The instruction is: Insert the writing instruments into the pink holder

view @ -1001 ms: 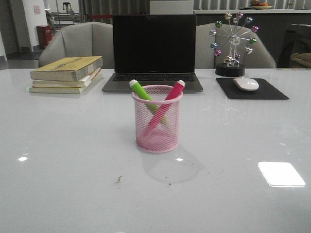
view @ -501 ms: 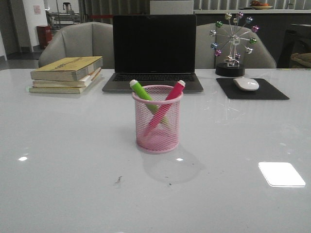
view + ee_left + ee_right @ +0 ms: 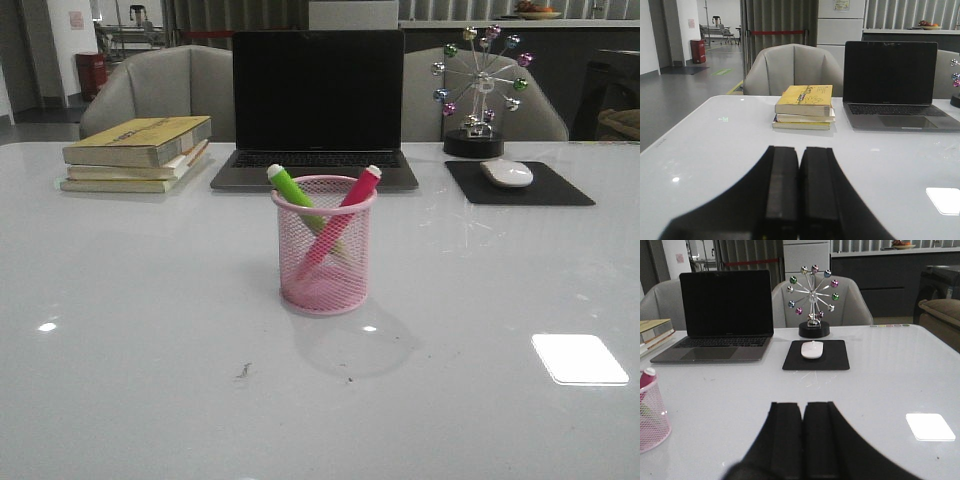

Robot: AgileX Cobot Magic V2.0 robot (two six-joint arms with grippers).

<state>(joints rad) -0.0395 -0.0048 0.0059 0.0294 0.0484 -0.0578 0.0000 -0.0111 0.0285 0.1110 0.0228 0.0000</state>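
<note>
Though mesh-veiled, markers (image 3: 322, 215) inside holder (image 3: 324, 250).

- A glossy white table (image 3: 120, 380) carries everything.
- A pink holder (image 3: 323, 245) stands upright near its middle.
- At the far edge sit a stack of books (image 3: 137, 153), an open laptop (image 3: 316, 105), a ferris-wheel ornament (image 3: 476, 88), and a black mouse pad (image 3: 518, 184) under a white mouse (image 3: 507, 172).

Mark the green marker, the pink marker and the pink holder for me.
green marker (image 3: 288, 186), front view, on its lime body above the rim.
pink marker (image 3: 360, 188), front view, on its magenta body above the rim.
pink holder (image 3: 322, 270), front view, on its mesh wall.
</note>
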